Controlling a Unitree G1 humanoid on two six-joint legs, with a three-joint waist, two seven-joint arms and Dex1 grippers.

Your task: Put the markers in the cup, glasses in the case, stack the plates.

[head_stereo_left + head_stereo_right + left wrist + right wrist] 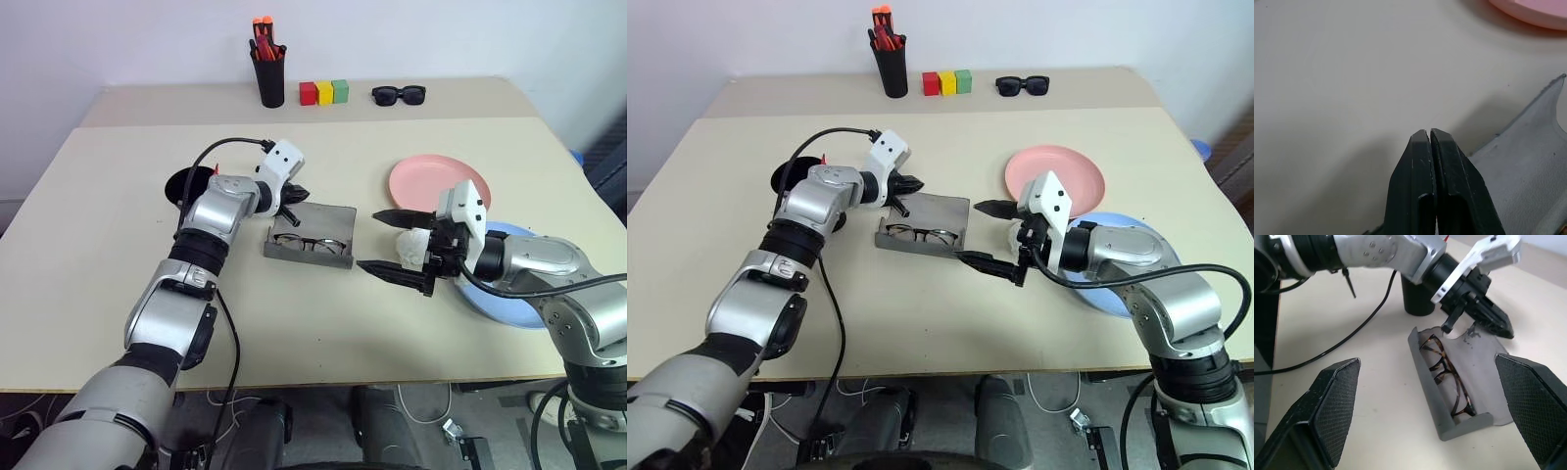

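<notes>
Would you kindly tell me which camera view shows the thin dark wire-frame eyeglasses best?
The right wrist view: the thin dark wire-frame eyeglasses lie large and unobstructed inside the open grey hard glasses case. Both eye views show them small, in the case's near trough. The left wrist view catches just the grey lid.

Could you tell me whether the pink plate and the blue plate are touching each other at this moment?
Cannot tell. In the left eye view the pink plate and the blue plate sit close together, but the right gripper and its wrist cover the place where their rims would meet.
</notes>
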